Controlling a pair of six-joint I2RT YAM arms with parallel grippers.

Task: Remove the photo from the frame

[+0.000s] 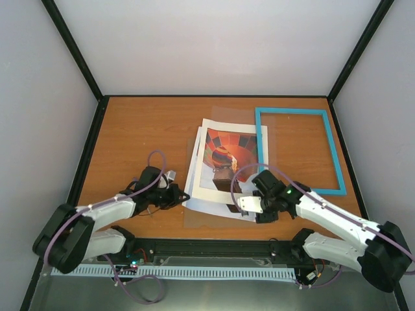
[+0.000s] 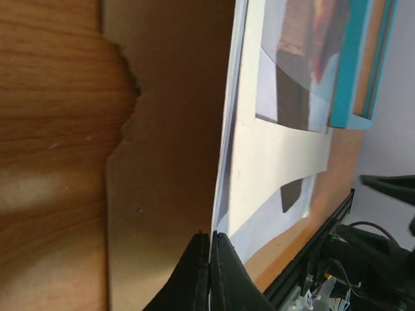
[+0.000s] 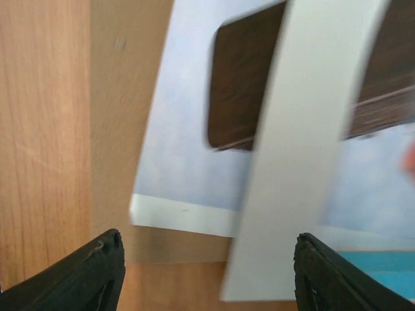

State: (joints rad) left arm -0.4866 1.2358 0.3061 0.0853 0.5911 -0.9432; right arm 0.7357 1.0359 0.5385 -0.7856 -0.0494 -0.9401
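The photo point(image 1: 227, 152), a striped balloon on pale sky, lies mid-table under the white mat board point(image 1: 211, 188), outside the turquoise frame point(image 1: 334, 155) at the right rear. My left gripper point(image 1: 184, 194) is at the stack's near left edge. In the left wrist view it point(image 2: 211, 245) is shut on a thin pale blue sheet edge, apparently the photo point(image 2: 224, 162), between the brown backing board point(image 2: 168, 162) and the mat point(image 2: 272, 162). My right gripper point(image 1: 253, 207) is open and empty over the stack's near right corner. In its wrist view it point(image 3: 207, 275) hangs over the photo point(image 3: 188, 142) and the mat strip point(image 3: 305, 149).
A faint clear sheet point(image 1: 275, 139) lies under the stack and overlaps the frame's left side. The frame's corner shows in the right wrist view point(image 3: 382, 262). The wooden table point(image 1: 142, 129) has black rails along its sides. Both arms' cables loop near the front edge.
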